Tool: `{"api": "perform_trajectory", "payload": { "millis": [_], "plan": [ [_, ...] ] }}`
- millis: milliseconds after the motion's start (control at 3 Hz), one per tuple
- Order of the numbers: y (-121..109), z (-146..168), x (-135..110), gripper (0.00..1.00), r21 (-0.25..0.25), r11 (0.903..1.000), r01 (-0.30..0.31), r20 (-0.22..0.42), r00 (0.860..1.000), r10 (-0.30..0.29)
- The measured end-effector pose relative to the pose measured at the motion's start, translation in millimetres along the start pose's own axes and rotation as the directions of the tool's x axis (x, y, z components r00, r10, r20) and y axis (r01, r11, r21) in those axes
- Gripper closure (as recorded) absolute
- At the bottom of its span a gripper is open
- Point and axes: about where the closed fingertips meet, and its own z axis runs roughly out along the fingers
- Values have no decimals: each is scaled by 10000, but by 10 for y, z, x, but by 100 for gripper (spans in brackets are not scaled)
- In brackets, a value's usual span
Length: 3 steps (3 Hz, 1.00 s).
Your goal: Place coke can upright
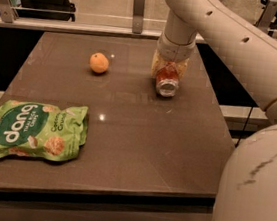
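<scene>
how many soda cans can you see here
1. The coke can sits tilted in the gripper, at the table's far right, to the right of the orange. No others show.

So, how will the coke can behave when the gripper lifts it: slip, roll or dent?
The coke can is not upright, its silver end faces the camera, so it would likely roll on the table if released. Its smooth round wall may slip in the gripper closed around it near the table's far edge. Thin metal could dent under a hard squeeze.
</scene>
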Motion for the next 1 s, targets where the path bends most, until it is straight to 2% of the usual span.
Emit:
{"api": "perform_trajectory", "payload": {
  "millis": [333, 667, 1000],
  "plan": [
    [-125, -183, -14, 100, 702, 9963, 503, -433, 9979, -473],
    [-404, -452, -36, 100, 1903, 9674, 1673, -1141, 9825, -1474],
    [-403, -449, -35, 100, 1898, 9676, 1663, -1138, 9826, -1465]
  ]
}}
